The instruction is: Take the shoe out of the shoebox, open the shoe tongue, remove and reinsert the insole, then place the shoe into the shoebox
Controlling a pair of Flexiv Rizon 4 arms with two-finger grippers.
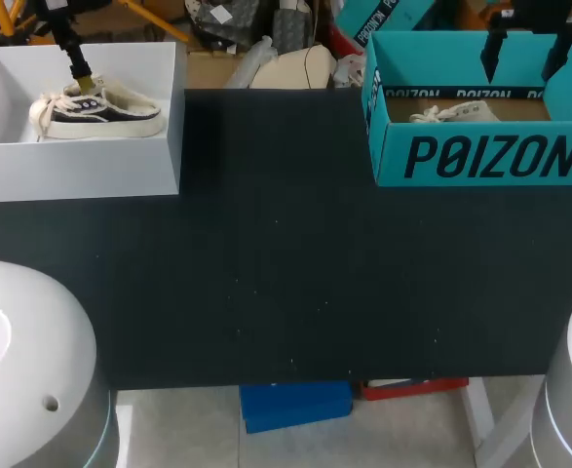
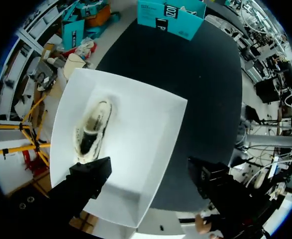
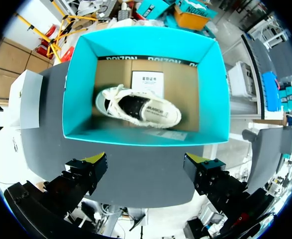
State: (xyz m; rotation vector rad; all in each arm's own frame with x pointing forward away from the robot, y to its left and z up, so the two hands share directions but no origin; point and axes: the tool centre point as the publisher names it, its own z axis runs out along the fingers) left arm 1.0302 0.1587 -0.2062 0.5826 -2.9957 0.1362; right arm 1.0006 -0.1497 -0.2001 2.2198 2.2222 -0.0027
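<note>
A dark shoe [image 1: 100, 110] with white sole and cream laces stands upright in the white box [image 1: 81, 171] at the table's far left. My left gripper [image 1: 83, 80] hangs open above that shoe [image 2: 92, 130]; in the left wrist view the gripper [image 2: 150, 178] has the shoe ahead of one finger. At the far right a white shoe [image 1: 456, 113] lies in the teal shoebox [image 1: 490, 156]. My right gripper [image 1: 529, 49] is open, high over this box; the right wrist view shows the gripper [image 3: 146, 167] above the box's near wall, the shoe [image 3: 138, 108] ahead.
A black table top [image 1: 295, 263] spreads between the white box [image 2: 150, 144] and the teal shoebox [image 3: 146, 137]. My arms' white bases [image 1: 22, 361] stand at the near corners. A white label card [image 3: 146, 82] lies on the teal box's floor behind the shoe.
</note>
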